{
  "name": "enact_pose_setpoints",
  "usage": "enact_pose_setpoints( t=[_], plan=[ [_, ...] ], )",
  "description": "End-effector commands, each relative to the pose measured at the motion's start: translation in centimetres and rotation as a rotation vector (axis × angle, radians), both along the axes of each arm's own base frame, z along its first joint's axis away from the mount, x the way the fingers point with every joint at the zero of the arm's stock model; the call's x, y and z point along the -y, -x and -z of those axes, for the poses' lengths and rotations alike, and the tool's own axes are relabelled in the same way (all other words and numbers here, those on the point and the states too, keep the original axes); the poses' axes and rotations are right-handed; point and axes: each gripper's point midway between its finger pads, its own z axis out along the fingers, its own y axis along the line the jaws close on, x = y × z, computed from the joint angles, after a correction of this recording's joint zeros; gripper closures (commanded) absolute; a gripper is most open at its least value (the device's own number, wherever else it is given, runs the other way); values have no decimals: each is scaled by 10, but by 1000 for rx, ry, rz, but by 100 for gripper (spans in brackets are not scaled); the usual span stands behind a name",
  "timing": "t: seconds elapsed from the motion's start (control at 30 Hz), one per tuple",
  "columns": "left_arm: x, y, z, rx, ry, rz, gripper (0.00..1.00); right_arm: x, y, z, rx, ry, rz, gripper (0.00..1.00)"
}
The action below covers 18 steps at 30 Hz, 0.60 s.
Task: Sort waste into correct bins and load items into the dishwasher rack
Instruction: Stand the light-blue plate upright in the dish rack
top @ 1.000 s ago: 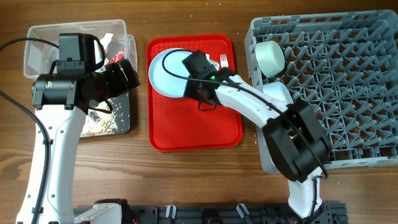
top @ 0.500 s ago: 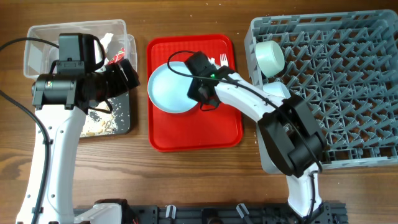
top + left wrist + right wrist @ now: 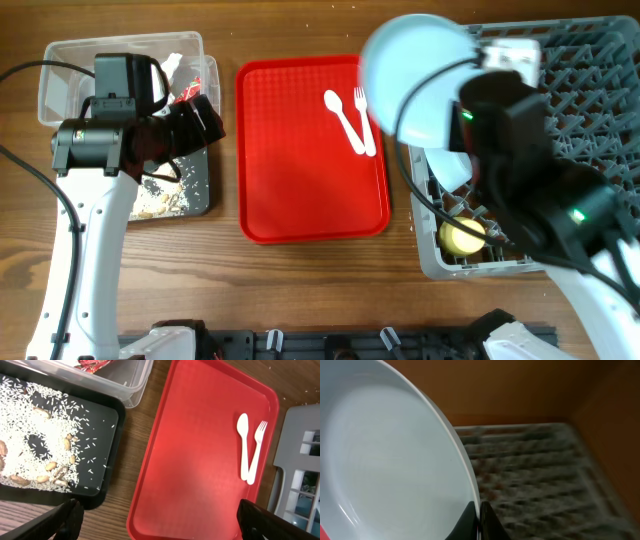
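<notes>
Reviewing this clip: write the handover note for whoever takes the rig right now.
Right gripper: shut on the plate rim, plate raised at the rack left edge.
Left gripper: open, holding nothing, over the black tray.
Done: yellow cup and a bowl are in the rack; food scraps in the black tray; wrapper in the clear tub.
Left: slot the plate; load the fork and spoon from the red tray.

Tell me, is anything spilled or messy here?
Nothing spilled. The rice looks messy but lies inside the black tray. The fork and spoon lie side by side on the red tray. The right gripper holds the plate up by the rack.
</notes>
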Motion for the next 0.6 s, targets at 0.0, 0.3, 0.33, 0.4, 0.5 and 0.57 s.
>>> enact_pose_setpoints(
  t=[0.0, 0.3, 0.33, 0.4, 0.5, 0.57],
  plan=[
    [-2, -2, -2, 7, -9, 1, 0, 62, 12, -22, -27, 362, 195, 96],
    [-2, -2, -2, 7, -9, 1, 0, 112, -54, 36, -269, 590, 354, 96],
    [-2, -2, -2, 7, -9, 1, 0, 115, -61, 43, -289, 601, 357, 96],
    [-2, -2, -2, 7, -9, 1, 0, 121, -76, 62, -331, 617, 364, 96],
    [-2, -2, -2, 7, -9, 1, 0, 128, -95, 91, -388, 610, 354, 95],
    [-2, -2, -2, 7, -9, 1, 0, 129, -106, 113, -430, 584, 311, 96]
  ],
)
